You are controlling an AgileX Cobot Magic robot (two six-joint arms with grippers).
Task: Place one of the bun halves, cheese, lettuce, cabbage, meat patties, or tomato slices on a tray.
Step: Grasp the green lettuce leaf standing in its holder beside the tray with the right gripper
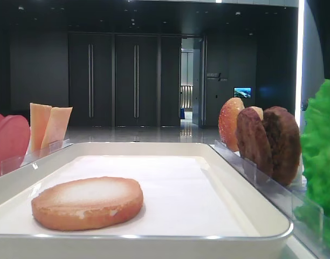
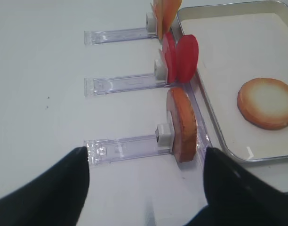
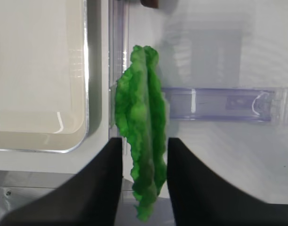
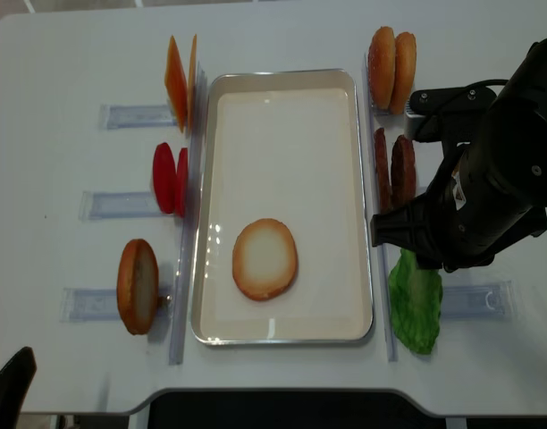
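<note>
From above, one bun half (image 4: 265,259) lies flat on the tray (image 4: 282,82), lettuce (image 4: 413,299) upright beside its right rim. Right wrist: fingers (image 3: 187,188) flank the leaf, seemingly not yet gripping. Left wrist: fingers (image 2: 64,188) spread wide, empty, above the table (image 2: 40,56).

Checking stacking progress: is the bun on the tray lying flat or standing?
Flat: the bun lies pale face up on the tray.

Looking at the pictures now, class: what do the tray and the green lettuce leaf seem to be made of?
The tray: probably metal with a shiny rim that catches light, lined with a matte white sheet that looks like paper. The lettuce: likely molded plastic or foam, since its bright green, bumpy surface looks uniform and it stands stiffly on edge; hard to confirm.
</note>
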